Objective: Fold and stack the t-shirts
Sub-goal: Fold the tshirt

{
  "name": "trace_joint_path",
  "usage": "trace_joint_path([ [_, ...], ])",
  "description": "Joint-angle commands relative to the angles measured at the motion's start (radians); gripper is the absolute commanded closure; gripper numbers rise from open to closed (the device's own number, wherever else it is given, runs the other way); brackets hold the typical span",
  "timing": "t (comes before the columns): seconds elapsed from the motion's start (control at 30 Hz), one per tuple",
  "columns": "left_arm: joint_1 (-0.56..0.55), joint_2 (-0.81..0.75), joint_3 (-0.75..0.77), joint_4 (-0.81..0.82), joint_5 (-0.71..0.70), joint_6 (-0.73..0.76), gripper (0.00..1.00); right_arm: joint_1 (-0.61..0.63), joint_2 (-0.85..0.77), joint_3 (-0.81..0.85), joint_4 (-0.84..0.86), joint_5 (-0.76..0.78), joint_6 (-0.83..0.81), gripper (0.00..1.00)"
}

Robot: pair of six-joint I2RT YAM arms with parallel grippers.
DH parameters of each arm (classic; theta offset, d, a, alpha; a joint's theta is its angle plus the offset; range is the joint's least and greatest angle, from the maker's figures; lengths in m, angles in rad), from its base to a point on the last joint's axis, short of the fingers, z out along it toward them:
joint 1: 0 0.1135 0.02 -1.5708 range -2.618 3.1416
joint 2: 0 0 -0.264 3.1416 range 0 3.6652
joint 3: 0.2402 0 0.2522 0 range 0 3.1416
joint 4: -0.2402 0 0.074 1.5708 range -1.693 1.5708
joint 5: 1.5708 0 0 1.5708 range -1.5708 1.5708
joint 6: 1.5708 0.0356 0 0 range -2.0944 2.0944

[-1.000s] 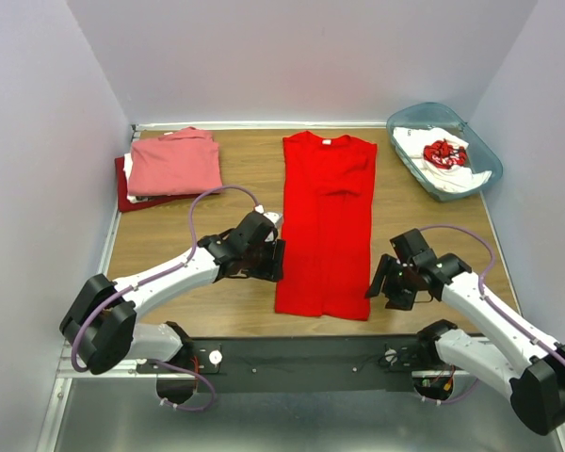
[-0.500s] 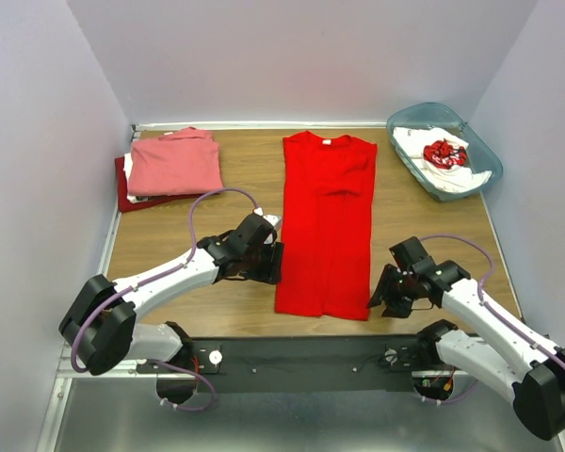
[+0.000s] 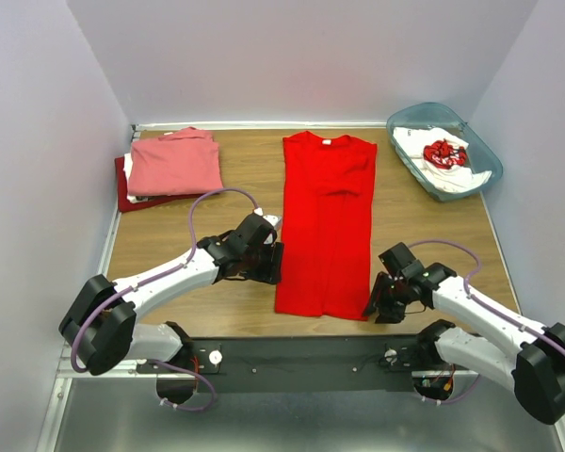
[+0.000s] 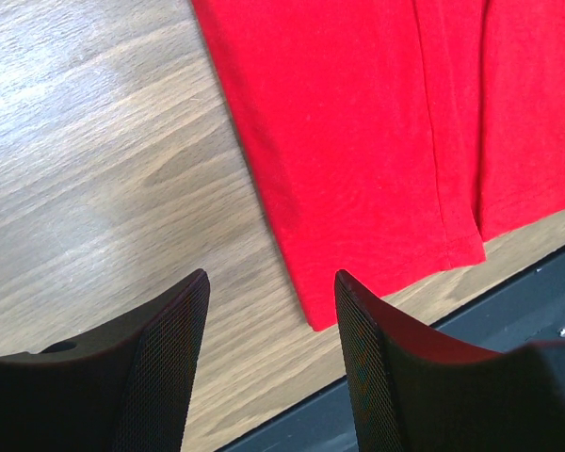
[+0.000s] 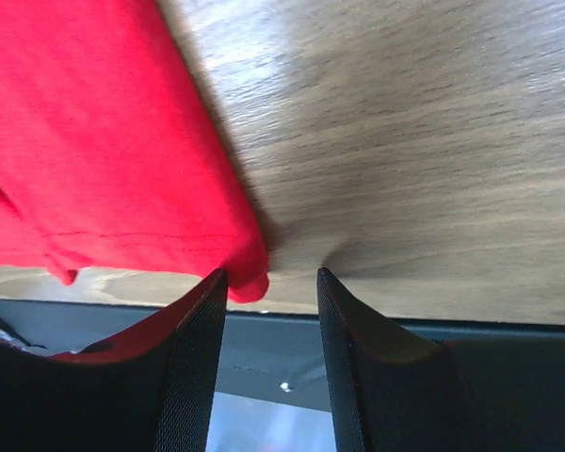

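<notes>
Brown wood-grain bench (image 3: 424, 212), walled on three sides; your two arms reach in from the near edge.

Plain bright red cloth t-shirt (image 3: 327, 221): your largest item. It lies flat down the middle of the bench as a long narrow strip, collar and small white label at the far end, hem near the front edge. Sleeves are folded inward.

Far-left corner: a salmon-pink folded t-shirt (image 3: 174, 162) sits on top of a pile. A darker red t-shirt (image 3: 124, 193) shows underneath along the left and near sides.

Far-right corner: translucent teal plastic bin (image 3: 431, 106), angled. Inside it is a crumpled white t-shirt with red print (image 3: 441, 158).

Left gripper (image 4: 271, 278): fingers spread, nothing between them. It hangs over bare wood just beside the shirt's near-left hem corner.

Right gripper (image 5: 271, 275): low at the near-right hem corner. Its fingers stand apart with wood visible in the gap. The red corner tip pokes in against the inner face of one finger and is not pinched.
</notes>
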Motion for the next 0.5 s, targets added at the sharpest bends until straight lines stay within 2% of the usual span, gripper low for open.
trace_joint_path([
  [0.0, 0.004, 0.002, -0.01, -0.01, 0.018, 0.005, 0.36, 0.02, 0.032, -0.032, 0.051, -0.019, 0.026, 0.51],
  [0.2, 0.002, 0.005, -0.026, -0.005, 0.036, -0.015, 0.37, 0.029, 0.057, -0.04, 0.074, -0.006, 0.021, 0.63],
  [0.3, 0.001, 0.019, -0.041, 0.007, 0.073, -0.024, 0.37, 0.029, 0.068, -0.046, 0.087, -0.004, 0.018, 0.77],
  [0.47, -0.019, 0.019, -0.062, 0.012, 0.088, -0.047, 0.41, 0.029, 0.068, -0.055, 0.09, -0.01, 0.019, 0.91],
])
